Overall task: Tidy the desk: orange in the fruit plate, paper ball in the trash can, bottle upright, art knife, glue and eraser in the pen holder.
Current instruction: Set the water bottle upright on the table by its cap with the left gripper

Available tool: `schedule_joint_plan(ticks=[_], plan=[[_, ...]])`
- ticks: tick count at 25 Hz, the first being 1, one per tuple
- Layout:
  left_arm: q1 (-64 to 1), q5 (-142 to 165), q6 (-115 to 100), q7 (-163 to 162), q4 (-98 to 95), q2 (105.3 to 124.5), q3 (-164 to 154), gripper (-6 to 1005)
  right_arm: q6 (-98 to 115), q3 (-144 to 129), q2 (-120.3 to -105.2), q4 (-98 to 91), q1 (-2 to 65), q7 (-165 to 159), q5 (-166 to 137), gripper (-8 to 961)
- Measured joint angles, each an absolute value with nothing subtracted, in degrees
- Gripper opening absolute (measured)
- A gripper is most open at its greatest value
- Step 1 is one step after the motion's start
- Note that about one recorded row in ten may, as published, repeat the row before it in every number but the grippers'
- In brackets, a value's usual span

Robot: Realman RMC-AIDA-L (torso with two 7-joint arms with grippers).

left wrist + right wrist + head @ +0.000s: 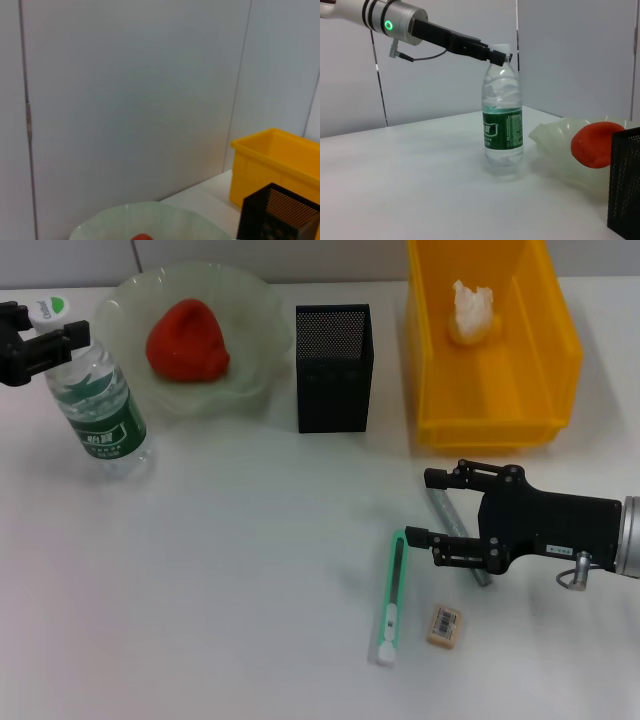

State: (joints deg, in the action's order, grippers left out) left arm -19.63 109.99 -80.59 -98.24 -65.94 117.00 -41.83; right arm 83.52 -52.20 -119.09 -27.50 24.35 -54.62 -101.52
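Observation:
The clear bottle [100, 405] with a green label stands upright at the left; it also shows in the right wrist view [502, 130]. My left gripper [45, 345] [492, 53] is shut on its neck, just under the cap. The orange [188, 340] lies in the pale green fruit plate [250, 310]. The paper ball [472, 308] lies in the yellow trash can [560, 350]. My right gripper [433, 508] is open, its fingers either side of the grey glue stick [452, 522] on the table. The green art knife [392, 595] and the eraser [444, 626] lie just in front.
The black mesh pen holder [335, 368] stands between the plate and the trash can, and appears empty. The left wrist view shows the plate's rim [150, 217], the pen holder [280, 215], the trash can [275, 160] and a grey wall behind.

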Motion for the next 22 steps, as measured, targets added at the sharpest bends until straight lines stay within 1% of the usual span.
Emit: schedule_joint_plan(ticks=[6,22], plan=[[-19.6,110.05,-78.16,-98.08,-65.62,117.34,-41.78,444,84.05,-52.2,-119.1,-27.39,24.34,-54.59,-101.52,753],[-19.77,110.13,-75.85,-96.7,-63.45,117.33,-41.94,444,84.13,-52.2,-119.09,-27.24,24.25,-54.57,-101.48,752]])
